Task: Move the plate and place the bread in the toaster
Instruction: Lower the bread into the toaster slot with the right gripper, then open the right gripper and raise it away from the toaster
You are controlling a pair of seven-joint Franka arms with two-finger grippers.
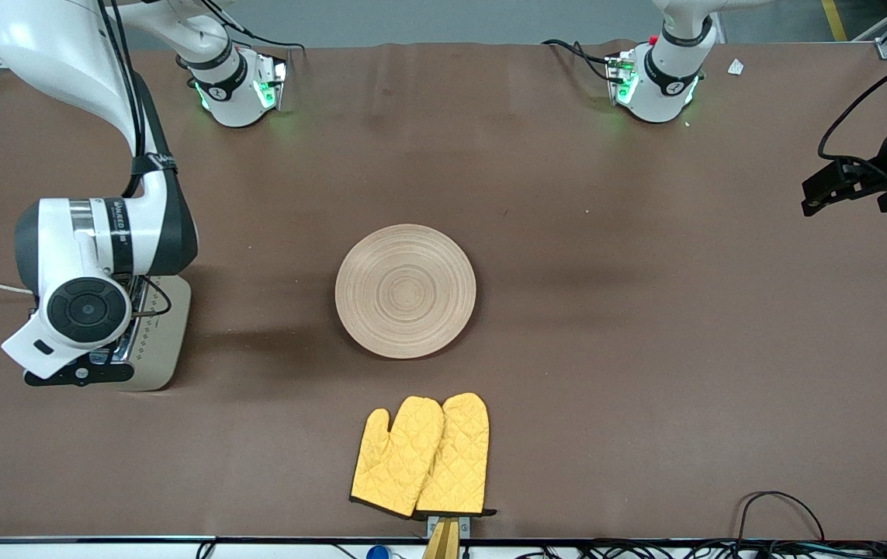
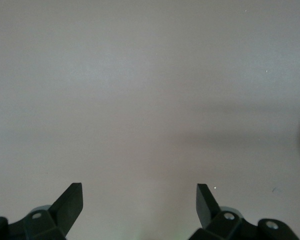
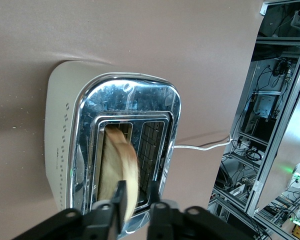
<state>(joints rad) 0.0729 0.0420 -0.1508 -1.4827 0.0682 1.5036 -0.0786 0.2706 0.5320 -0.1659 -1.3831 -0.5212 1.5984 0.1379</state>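
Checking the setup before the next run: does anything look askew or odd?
Only the bread: it leans at a tilt in one slot of the toaster, its top above the chrome, with the right gripper right over it. The plate lies flat mid-table, bare. The left gripper waits open over bare table.

R gripper (image 3: 136, 202) opening around slice, wrist angled down, L gripper (image 2: 140, 197) jaws wide, arm waiting
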